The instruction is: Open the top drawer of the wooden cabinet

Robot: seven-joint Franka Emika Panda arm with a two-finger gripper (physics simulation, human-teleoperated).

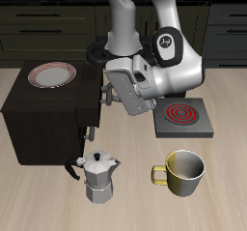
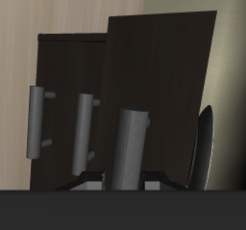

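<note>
Three stacked drawers noted on one face of the wooden cabinet [image 1: 39, 114], that face turned toward the stove plate [image 1: 183, 117]. Found the top drawer [image 2: 173, 89] uppermost, just under the cabinet's top, where a plate [image 1: 52, 75] sat. In the wrist view its front panel stood proud of the two drawer fronts below; judged partly out, though not by how much.

Placed the gripper [image 1: 104, 98] right at that face, level with the top drawer, wrist angled down toward it from the stove plate side. Saw the top drawer's handle [image 2: 131, 147] large and close between the two fingers, one grey fingertip [image 2: 91, 183] showing on each side of it. Could not tell whether the fingers were clamped on the bar or merely straddling it: contact hidden low in the wrist view, and the exterior view too small to settle it.

Took the handle's long axis to run along the drawer's width, level with the tabletop and crosswise to the gap between the fingers. Reckoned the coming pull as straight out from the face, square to that bar, toward the stove plate. Noted the lower handles [image 2: 85, 128] farther from the fingers and not engaged. Marked the moka pot [image 1: 98, 175] and mug [image 1: 183, 172] nearer the table's front edge, apparently off the pull line.
</note>
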